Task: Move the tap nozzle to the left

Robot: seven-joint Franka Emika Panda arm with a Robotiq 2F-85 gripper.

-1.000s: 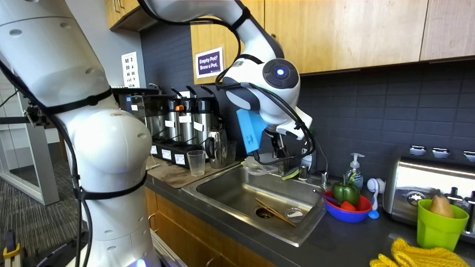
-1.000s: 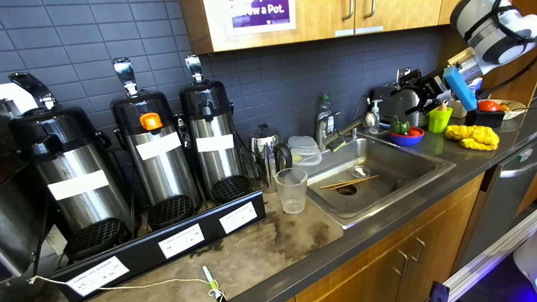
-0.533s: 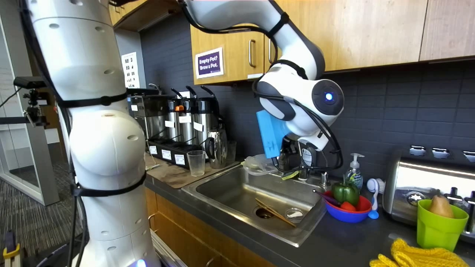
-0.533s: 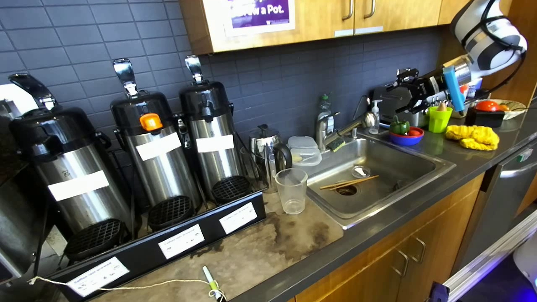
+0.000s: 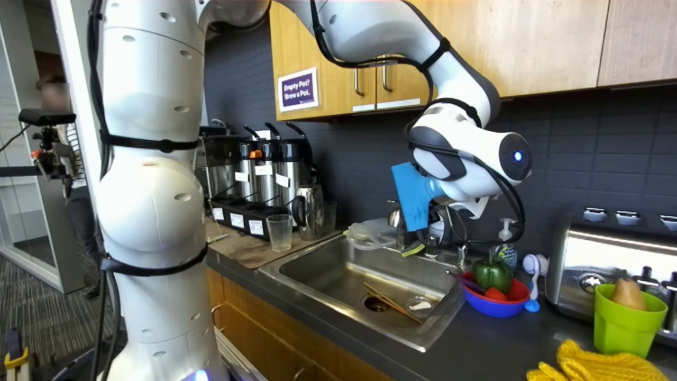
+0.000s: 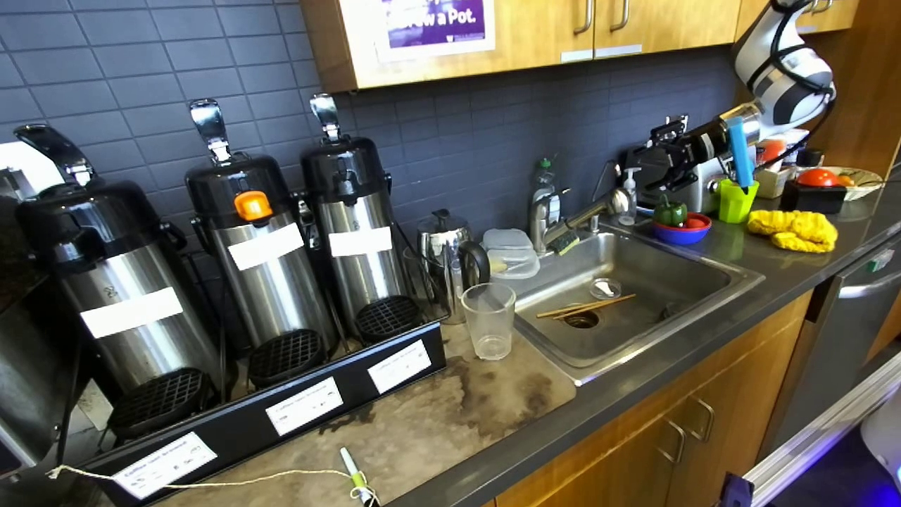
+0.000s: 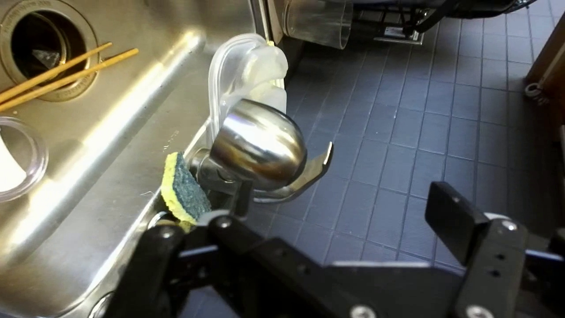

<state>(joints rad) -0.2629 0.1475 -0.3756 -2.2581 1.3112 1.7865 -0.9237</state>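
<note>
Wrist view, claw (image 7: 344, 207): you have it along the bottom of the frame, fingers (image 7: 454, 221) spread wide, with dark wall tiles (image 7: 362, 176) showing between them.
Wrist view, tap nozzle (image 7: 262, 143): its rounded chrome head is just left of the frame's centre; the finger on the left of the frame overlaps its lower edge, and you cannot tell here whether they touch.
Wrist view, sponge (image 7: 183, 187) and plastic tub (image 7: 247, 66): they crowd the tap nozzle at its lower left and its top.
Wrist view, sink (image 7: 123, 190): its steel fills the left of the frame, the rim running diagonally past the sponge to the lower left.
In an exterior view, cabinet (image 6: 669, 24): it caps your room above the tap nozzle (image 6: 586, 215), which slants rightward along the sink's back edge and ends beside the soap pump (image 6: 628, 193).
In an exterior view, claw (image 6: 646, 167): you have it right of centre, higher than the tap nozzle and apart from it, above the bowl (image 6: 680, 238) in the frame; it sits farther left than a second ago, while the tap nozzle lies as before.
In an exterior view, worktop (image 5: 476, 360): its front edge slants down to the bottom of the frame.
In an exterior view, blue block (image 5: 412, 196): your wrist carries it farther right than a second ago; the tap nozzle (image 5: 395, 218) shows at its left side, the claw mostly hidden.
In an exterior view, person (image 5: 82, 217): newly in sight at the left.
</note>
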